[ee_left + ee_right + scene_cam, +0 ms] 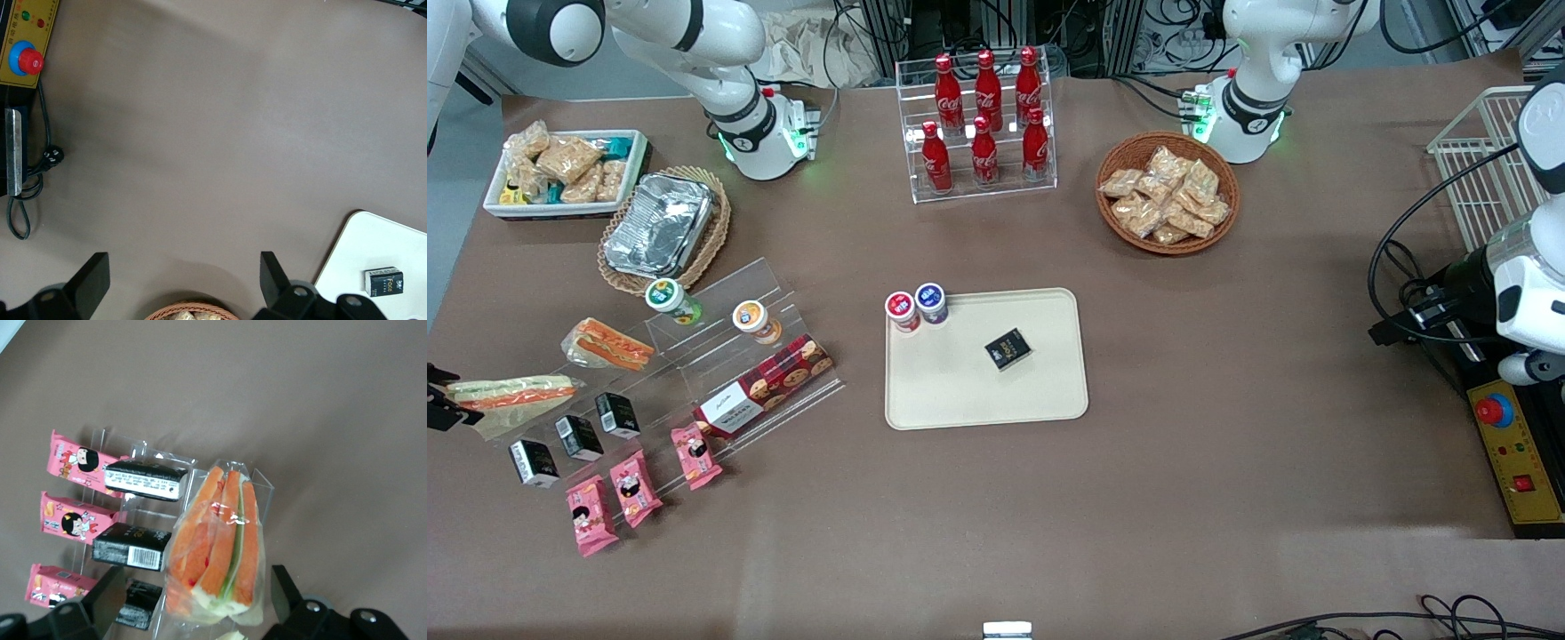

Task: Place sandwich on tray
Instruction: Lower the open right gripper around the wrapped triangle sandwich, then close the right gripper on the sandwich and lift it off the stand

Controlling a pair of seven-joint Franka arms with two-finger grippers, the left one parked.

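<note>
The sandwich (511,391), a plastic-wrapped wedge with pale bread and an orange stripe, lies at the working arm's end of the table, on the clear acrylic rack (720,356). My gripper (443,404) sits at that same end, well above the sandwich. In the right wrist view the sandwich (217,547) appears between the two fingers of the gripper (195,587), which is open, with a gap on each side of the wrap. The cream tray (978,391) lies mid-table, well away toward the parked arm; its corner (373,240) also shows in the left wrist view.
On the tray stand two small cups (916,307) and a black box (1008,348). A chunkier sandwich (605,345), black boxes (578,436), pink packets (636,487), a biscuit box (765,389) and two cups share the rack. A foil container (660,224) sits farther back.
</note>
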